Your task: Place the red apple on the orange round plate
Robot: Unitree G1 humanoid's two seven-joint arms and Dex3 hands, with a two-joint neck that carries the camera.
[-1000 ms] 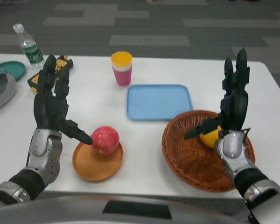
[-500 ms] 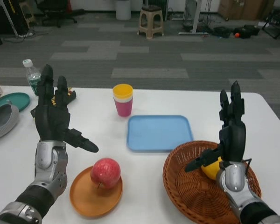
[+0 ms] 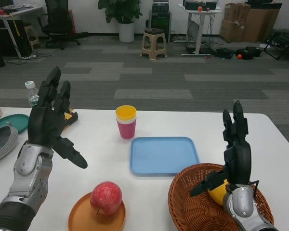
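A: Apple [image 3: 106,198] is sitting on the orange round plate [image 3: 82,222] at the lower left of the frame, with its stem side toward the camera. It touches only the plate.

B: And the left hand [image 3: 47,122]?

A: It is raised at the left side, above and well apart from the apple, fingers spread wide and holding nothing. One second ago a finger was touching the apple on the plate; now the hand is lifted clear of it.

B: So it has released the fruit?

A: Yes, I judge so. The apple stays in the same place on the plate while the hand has gone up. Note that the whole picture has shifted down too, so the camera has tilted upward; more of the room shows at the top.

B: The right hand [image 3: 235,153]?

A: It stands upright at the lower right, over the wicker basket [image 3: 192,204], fingers apart and empty, as before. A yellow fruit [image 3: 216,191] lies in the basket just behind it.

B: Other things on the counter [image 3: 96,149]?

A: The blue tray [image 3: 164,155] in the middle, stacked cups [image 3: 126,121] behind it, a water bottle [image 3: 32,93] at the upper left.

B: Then the task?

A: It looks finished to me; the apple rests steady and nothing holds it.
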